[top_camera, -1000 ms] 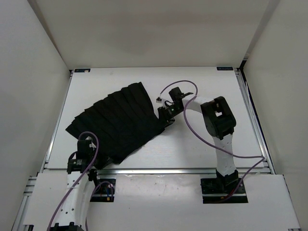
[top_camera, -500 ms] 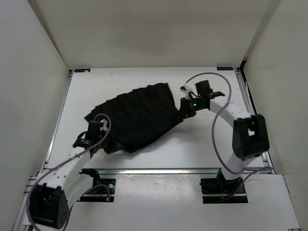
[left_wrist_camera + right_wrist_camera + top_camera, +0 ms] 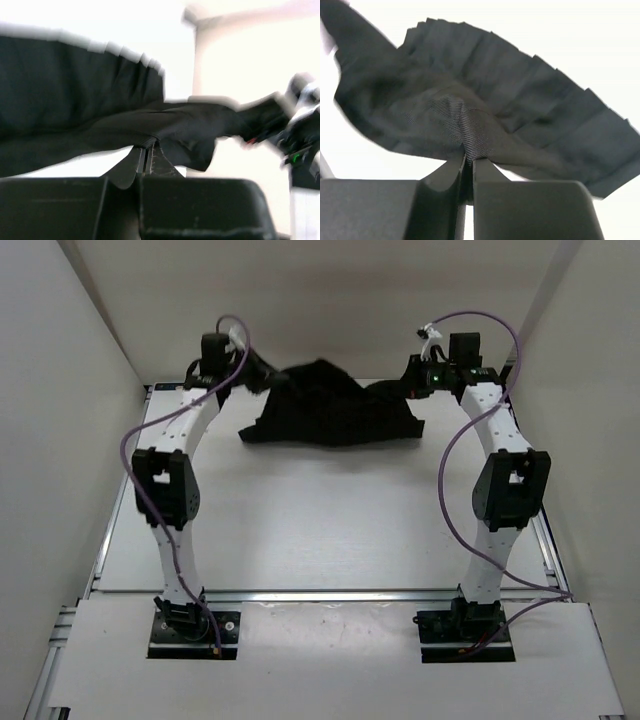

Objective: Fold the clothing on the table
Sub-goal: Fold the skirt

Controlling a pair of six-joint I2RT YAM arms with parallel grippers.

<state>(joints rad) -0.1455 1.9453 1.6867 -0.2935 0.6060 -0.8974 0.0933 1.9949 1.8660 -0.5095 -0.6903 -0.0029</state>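
The black pleated clothing point(image 3: 330, 410) hangs stretched between both grippers over the far part of the table point(image 3: 320, 520), its lower edge drooping toward the surface. My left gripper point(image 3: 262, 375) is shut on the garment's left end; in the left wrist view the fabric point(image 3: 100, 115) runs out of the pinched jaws of my left gripper point(image 3: 148, 150). My right gripper point(image 3: 412, 382) is shut on the right end; in the right wrist view the pleats point(image 3: 530, 100) fan out above the closed right gripper point(image 3: 468, 157).
White enclosure walls point(image 3: 70, 360) rise close behind and beside the raised arms. Purple cables point(image 3: 450, 460) loop off both arms. A metal rail point(image 3: 330, 593) runs along the table's near edge.
Both arms have swung from the near and middle table to the far edge, lifting the clothing off the surface and stretching it between them. The right gripper closed on the fabric.
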